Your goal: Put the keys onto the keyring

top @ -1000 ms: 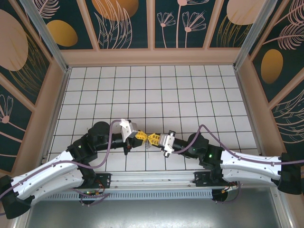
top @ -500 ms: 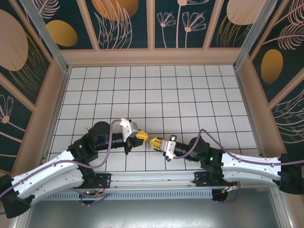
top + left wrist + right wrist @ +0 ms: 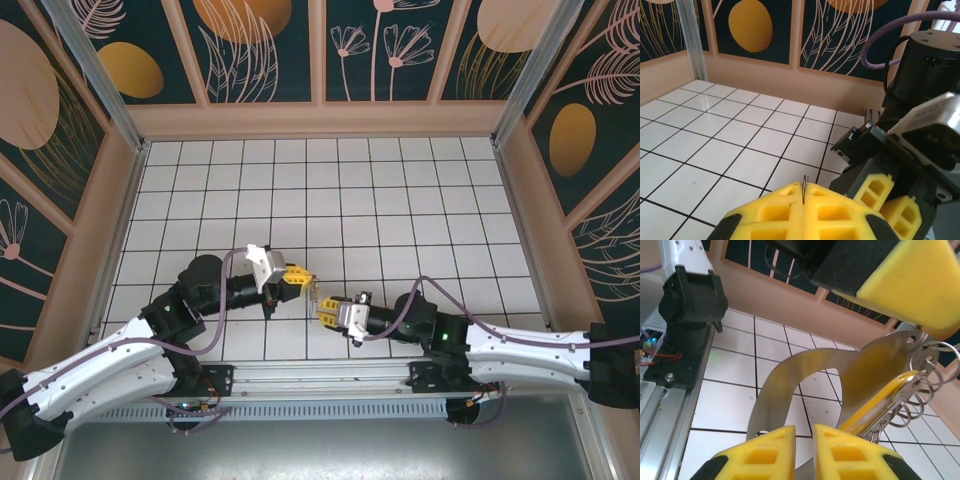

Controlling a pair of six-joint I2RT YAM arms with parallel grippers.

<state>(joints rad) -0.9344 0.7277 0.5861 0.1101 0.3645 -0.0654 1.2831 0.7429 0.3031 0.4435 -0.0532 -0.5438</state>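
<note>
Yellow fingers of left gripper [image 3: 804, 197] clamped together on thin wire ring [image 3: 804, 181], seen from left wrist. From right wrist, right gripper [image 3: 804, 437] almost closed on grey-brown strap loop [image 3: 805, 372], orange-yellow-headed silvery key [image 3: 882, 397] alongside. Overhead, above white tiled worktop [image 3: 400, 200], grippers wider apart than a second ago.

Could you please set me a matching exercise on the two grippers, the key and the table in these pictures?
Things:
1. left gripper
2. right gripper
3. key
4. table

Descriptions:
A. white tiles with black lines
B. yellow head, beside the wire rings
C. shut on a thin wire
D. slightly open at the foot of the metal strap

Pairs: 1-C, 2-D, 3-B, 4-A
</note>
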